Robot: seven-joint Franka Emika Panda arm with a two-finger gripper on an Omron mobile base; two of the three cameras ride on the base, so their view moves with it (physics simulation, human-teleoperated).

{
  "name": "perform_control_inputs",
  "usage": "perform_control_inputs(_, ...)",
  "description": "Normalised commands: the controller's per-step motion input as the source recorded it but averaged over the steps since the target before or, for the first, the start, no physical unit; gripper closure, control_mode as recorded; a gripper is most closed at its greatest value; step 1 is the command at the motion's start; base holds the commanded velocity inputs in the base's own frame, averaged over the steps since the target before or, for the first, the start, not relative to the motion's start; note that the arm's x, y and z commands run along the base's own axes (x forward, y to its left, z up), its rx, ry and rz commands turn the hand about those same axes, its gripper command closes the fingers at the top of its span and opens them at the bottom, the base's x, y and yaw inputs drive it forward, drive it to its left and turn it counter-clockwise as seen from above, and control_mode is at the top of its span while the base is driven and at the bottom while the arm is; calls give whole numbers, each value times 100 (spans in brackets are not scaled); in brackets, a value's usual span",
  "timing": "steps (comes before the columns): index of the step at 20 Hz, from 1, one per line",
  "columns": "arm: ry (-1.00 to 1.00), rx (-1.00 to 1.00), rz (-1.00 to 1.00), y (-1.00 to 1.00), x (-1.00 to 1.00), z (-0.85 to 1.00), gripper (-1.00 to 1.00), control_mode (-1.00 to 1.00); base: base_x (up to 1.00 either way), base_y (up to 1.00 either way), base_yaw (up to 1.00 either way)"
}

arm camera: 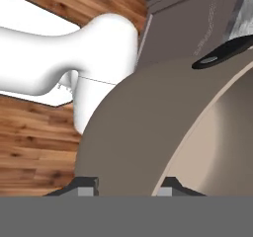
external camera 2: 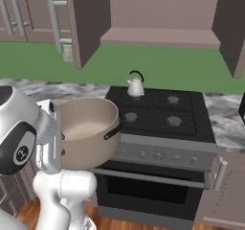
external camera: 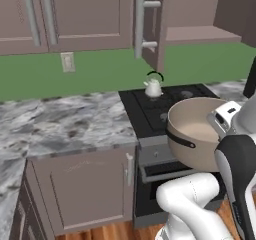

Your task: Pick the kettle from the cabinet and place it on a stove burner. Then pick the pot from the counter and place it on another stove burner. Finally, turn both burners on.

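Kettle (external camera: 153,87) already on the cooktop's (external camera 2: 158,110) back-left burner, gripper (arm camera: 126,184) clamped on the pot (external camera: 200,131) rim, pot held in the air just front-left of the cooktop; next: carry it over and lower it onto the front-left burner (external camera 2: 131,116).

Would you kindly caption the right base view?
Pincer holds pot by its rim before the stove; kettle sits on rear-left burner.

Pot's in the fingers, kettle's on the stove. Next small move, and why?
Probably carry the pot forward and across over the front-left burner, then lower it. The fingers straddle its rim, and it hangs in the air in front of the stove. The kettle already sits on the back-left burner, and the front-left one is bare.
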Motion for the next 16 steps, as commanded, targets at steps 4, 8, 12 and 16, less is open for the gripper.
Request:
perform_control_inputs(4, 0, 0, 0, 0, 0, 0, 100, 100, 0, -63, 0)
perform_control_inputs(8, 0, 0, 0, 0, 0, 0, 100, 100, 0, -58, 0)
perform_control_inputs(12, 0, 0, 0, 0, 0, 0, 100, 100, 2, -49, 1)
perform_control_inputs(16, 0, 0, 0, 0, 0, 0, 100, 100, 9, -44, 3)
